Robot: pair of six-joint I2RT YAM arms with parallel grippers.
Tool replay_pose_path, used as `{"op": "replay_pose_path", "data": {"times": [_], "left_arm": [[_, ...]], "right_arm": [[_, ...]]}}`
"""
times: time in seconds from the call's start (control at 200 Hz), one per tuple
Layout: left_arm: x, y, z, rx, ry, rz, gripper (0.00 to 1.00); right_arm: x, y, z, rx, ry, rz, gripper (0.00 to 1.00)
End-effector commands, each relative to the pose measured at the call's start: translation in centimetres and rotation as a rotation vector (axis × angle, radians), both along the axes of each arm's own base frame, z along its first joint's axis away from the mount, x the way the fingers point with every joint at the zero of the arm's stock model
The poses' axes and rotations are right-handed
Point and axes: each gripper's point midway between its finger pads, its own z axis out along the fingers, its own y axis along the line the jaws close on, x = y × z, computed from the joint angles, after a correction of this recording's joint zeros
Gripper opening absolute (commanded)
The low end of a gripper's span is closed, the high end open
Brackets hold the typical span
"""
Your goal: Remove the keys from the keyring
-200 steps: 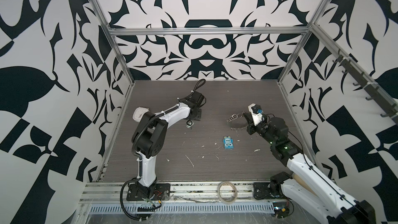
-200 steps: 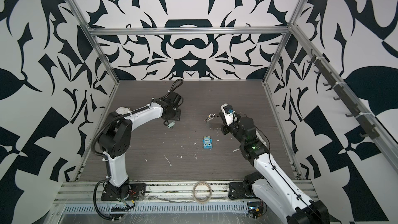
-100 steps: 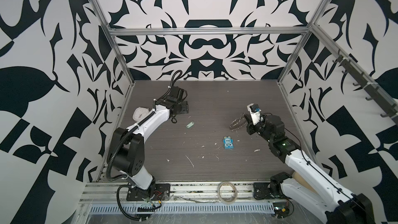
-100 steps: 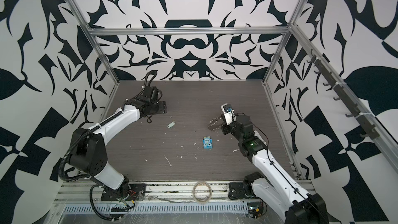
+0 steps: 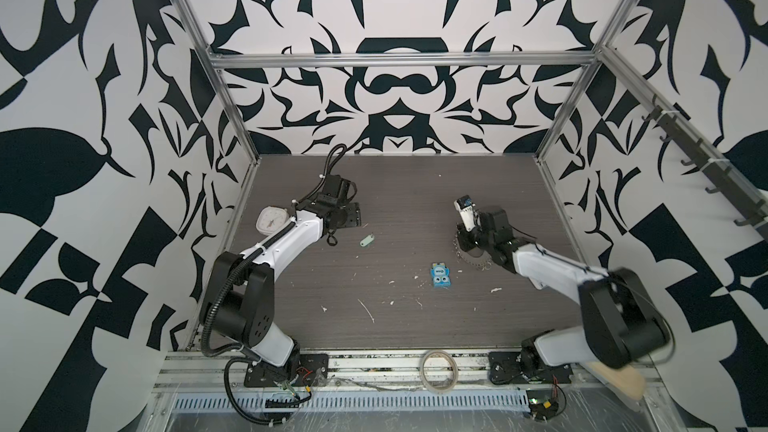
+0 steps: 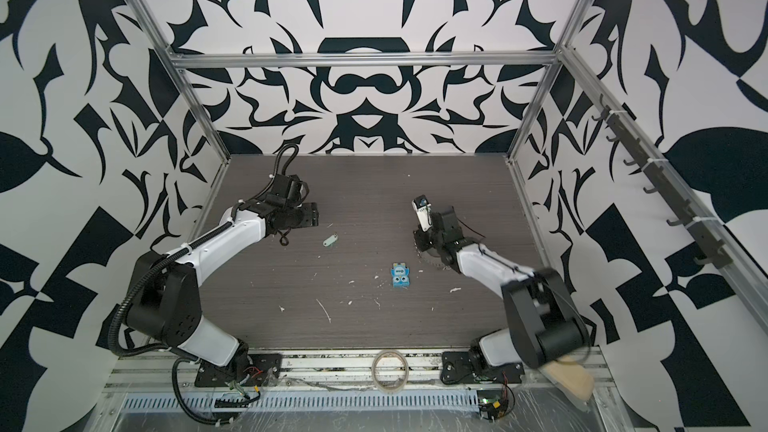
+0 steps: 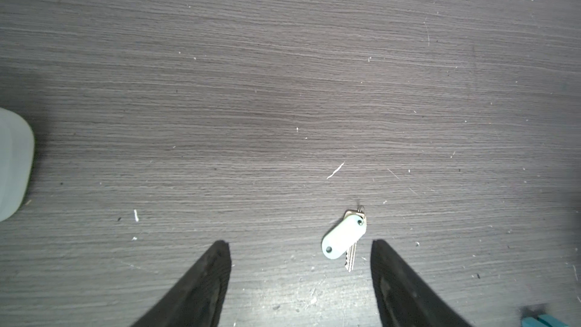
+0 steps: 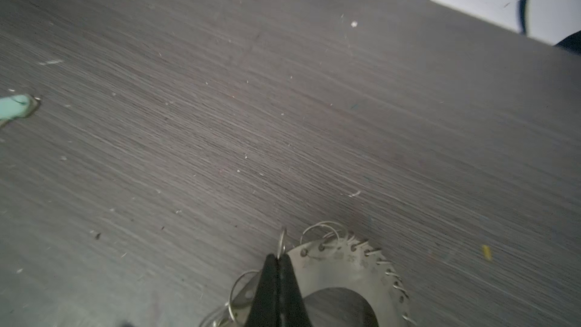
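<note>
Right wrist — right pincer (image 8: 278, 257) pinches wire-fringed flat metal keyring (image 8: 345, 265).

Some of the lettering that shows is on the small blue block (image 5: 441, 276) with cartoon eyes, lying on the surface (image 5: 415, 201). In both top views a short white word sits just beside the eyes and seems to read "One", though it is too small to be sure. The round white dial (image 5: 272, 220) carries dark marks too small to read.
</note>
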Motion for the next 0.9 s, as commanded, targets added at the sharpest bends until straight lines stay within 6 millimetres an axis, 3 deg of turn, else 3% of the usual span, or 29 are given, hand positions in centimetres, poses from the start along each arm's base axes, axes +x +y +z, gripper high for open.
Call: {"op": "replay_pose_path", "data": {"times": [0.0,0.07,0.13,0.21,0.23,0.295,0.33,0.465,0.595,0.665,0.78,0.895], "left_arm": [[-0.3,0.4,0.8,-0.026,-0.026,0.013,0.79],[-0.4,0.9,0.9,-0.029,-0.033,0.023,0.84],[-0.6,1.5,0.9,-0.033,-0.036,0.037,0.97],[-0.7,2.5,1.2,-0.055,-0.049,0.058,0.99],[-0.7,2.8,1.4,-0.058,-0.056,0.060,0.99],[-0.6,3.8,2.2,-0.052,-0.083,0.077,0.99],[-0.5,4.4,2.8,-0.046,-0.103,0.086,0.99],[0.2,7.4,6.1,-0.050,-0.253,0.148,0.99],[0.4,11.1,10.3,-0.093,-0.523,0.239,0.99],[-0.1,12.0,11.6,-0.059,-0.661,0.218,0.99],[-1.3,12.6,12.0,0.042,-0.793,0.167,0.99],[-2.0,13.4,10.5,0.119,-0.780,0.173,0.99]], "right_arm": [[5.0,1.4,3.1,0.030,-0.084,-0.006,0.00],[6.4,1.8,2.2,0.025,-0.005,0.000,0.00],[7.0,2.1,1.7,0.027,0.051,0.000,0.01],[7.2,2.2,1.6,0.043,0.074,-0.008,0.37],[7.1,2.2,1.7,0.044,0.073,-0.007,0.56],[7.1,1.9,2.3,0.038,0.059,-0.016,0.88],[7.0,1.8,2.9,0.031,0.053,-0.014,0.97],[5.8,0.3,7.2,0.023,-0.014,-0.053,0.99],[3.8,-5.1,11.4,0.037,-0.144,-0.239,0.99],[2.4,-8.7,11.6,0.043,-0.198,-0.359,0.99],[-0.3,-13.1,9.4,0.000,-0.244,-0.520,0.99],[-2.2,-14.8,6.8,-0.006,-0.327,-0.600,0.99]]}}
